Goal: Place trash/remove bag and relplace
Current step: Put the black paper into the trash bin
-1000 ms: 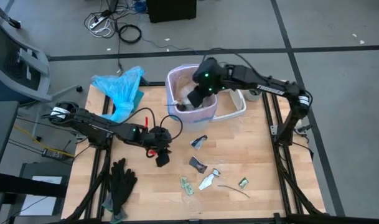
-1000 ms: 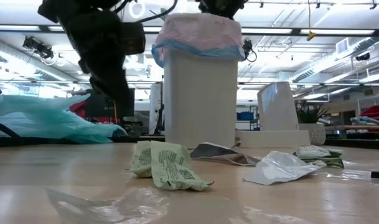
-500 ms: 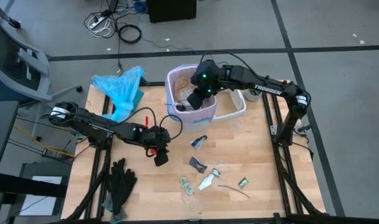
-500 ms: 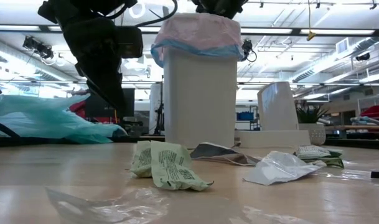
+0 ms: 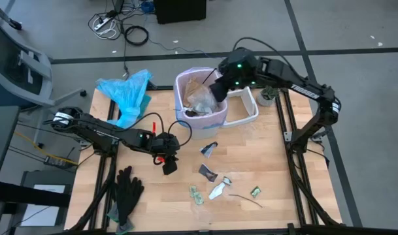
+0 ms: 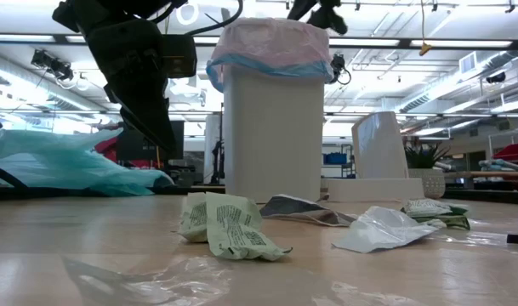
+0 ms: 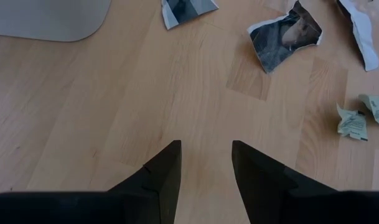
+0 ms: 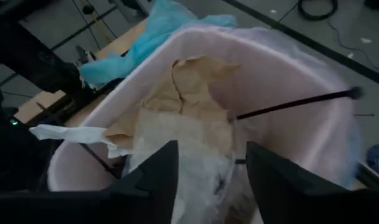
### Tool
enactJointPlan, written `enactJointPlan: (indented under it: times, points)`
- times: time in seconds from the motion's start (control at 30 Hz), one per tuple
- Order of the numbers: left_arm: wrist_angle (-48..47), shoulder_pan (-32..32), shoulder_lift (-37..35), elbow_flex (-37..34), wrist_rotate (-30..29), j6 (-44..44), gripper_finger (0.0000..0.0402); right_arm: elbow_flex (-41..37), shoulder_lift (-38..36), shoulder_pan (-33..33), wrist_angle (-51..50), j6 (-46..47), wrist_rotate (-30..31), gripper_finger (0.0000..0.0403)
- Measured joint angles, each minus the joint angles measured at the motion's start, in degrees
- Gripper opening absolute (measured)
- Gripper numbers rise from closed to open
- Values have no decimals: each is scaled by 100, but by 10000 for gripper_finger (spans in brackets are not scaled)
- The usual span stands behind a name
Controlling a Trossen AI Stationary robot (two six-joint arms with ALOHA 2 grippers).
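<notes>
The white bin (image 5: 200,104) stands at the table's far edge. The pale pink bag (image 6: 271,42) lines it, folded over its rim. Brown paper (image 8: 189,93), clear film (image 8: 195,165) and a thin black utensil (image 8: 289,102) lie inside. My right gripper (image 8: 208,180) hangs open above the bin's right rim (image 5: 219,88), touching nothing. My left gripper (image 7: 206,162) is open over bare wood at the table's left middle (image 5: 169,163). More trash scraps (image 5: 208,149), (image 5: 207,173), (image 5: 217,189) lie flat on the table.
A light-blue plastic bag (image 5: 127,91) lies at the far left corner. Black gloves (image 5: 127,189) lie at the near left. The white bin lid (image 5: 246,112) lies to the right of the bin. Small wrappers (image 5: 197,194), (image 5: 255,192) and a black utensil (image 5: 246,200) lie near the front.
My right gripper has risen out of the bin's mouth and drawn back toward the table's far right, so it now hangs over the bin's right rim. The paper and film in the bin, which it covered before, now show.
</notes>
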Motion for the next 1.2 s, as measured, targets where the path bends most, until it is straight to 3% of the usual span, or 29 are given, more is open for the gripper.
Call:
enactJointPlan:
  times: [0.23,0.43,0.73,0.93,1.07,1.2]
  points:
    - [5,-2,0,0,0,4,151,7,-648,146,-1603,65,98,201]
    - [52,-2,0,0,-2,-118,151,-326,-1172,958,-2708,687,965,190]
    - [1238,36,116,0,-150,94,153,-2180,-2332,2655,-2597,2863,1878,177]
    - [1866,87,474,0,66,52,165,-3740,-2966,3703,-1739,4545,2107,174]
    - [2211,44,793,85,304,599,183,-4433,-3121,4165,-1166,5230,2130,174]
    - [2520,-106,1176,403,309,1748,193,-4840,-3126,4497,-958,5741,2169,173]
